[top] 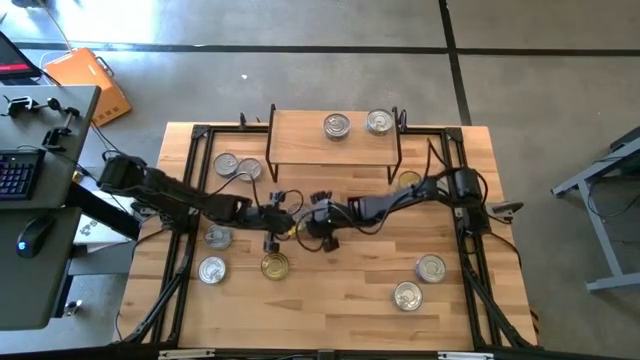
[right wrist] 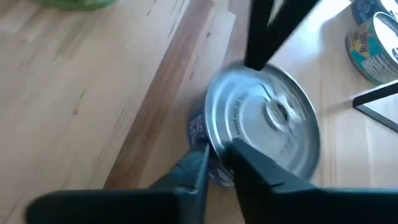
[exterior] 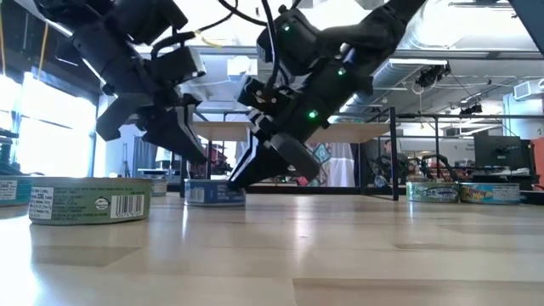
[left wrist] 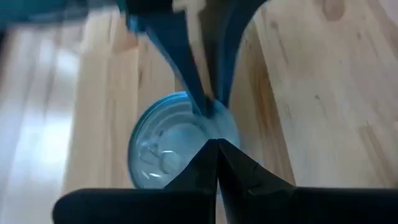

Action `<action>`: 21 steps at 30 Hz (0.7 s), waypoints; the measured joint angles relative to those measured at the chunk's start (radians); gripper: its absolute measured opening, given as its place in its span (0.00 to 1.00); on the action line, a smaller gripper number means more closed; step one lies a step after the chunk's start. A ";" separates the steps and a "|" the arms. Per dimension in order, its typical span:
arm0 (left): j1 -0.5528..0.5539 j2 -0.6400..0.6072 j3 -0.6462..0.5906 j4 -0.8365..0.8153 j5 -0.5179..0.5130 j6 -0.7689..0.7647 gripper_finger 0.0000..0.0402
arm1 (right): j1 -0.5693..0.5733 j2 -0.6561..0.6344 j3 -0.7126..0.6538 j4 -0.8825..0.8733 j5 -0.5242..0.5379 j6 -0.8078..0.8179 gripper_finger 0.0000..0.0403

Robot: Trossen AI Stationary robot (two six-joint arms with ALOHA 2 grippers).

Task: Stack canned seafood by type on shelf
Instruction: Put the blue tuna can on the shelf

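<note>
Right end effector (right wrist: 217, 163) pinched narrow on silver tin (right wrist: 264, 121) rim, mid surface; left end effector (left wrist: 216, 144) fully closed, holding nothing.

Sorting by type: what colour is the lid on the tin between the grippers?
Silver, on the small round flat tin; clearest in the right wrist view.

glossy metal tins (right wrist: 264, 127) on smooth pale wood table (top: 340, 290)

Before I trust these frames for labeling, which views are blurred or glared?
Left wrist view: motion-smeared, the tin soft behind shut fingers. Right wrist view: slightly blurred, glare on the tin's lid. Low view: bright windows backlight dark arms; near tin sharp. High view: even light, tins on the shelf clear.
</note>
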 joint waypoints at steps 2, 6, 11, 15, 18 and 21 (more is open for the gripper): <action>-0.022 0.000 0.001 0.002 -0.024 0.048 0.00 | -0.009 -0.003 0.003 -0.005 -0.011 0.032 0.03; -0.060 -0.001 0.000 0.003 -0.055 0.130 0.04 | -0.016 -0.008 0.032 -0.044 -0.020 0.140 0.03; -0.074 0.000 0.000 0.012 -0.061 0.119 0.19 | -0.016 -0.008 0.116 -0.137 -0.094 0.247 0.01; -0.074 0.005 0.000 0.021 -0.114 0.116 0.31 | -0.015 -0.008 0.171 -0.211 -0.104 0.317 0.00; -0.072 0.014 0.000 0.039 -0.139 0.104 0.37 | -0.015 -0.008 0.200 -0.235 -0.104 0.351 0.00; -0.072 0.030 0.001 0.063 -0.134 0.079 0.40 | -0.015 -0.008 0.204 -0.247 -0.104 0.370 0.00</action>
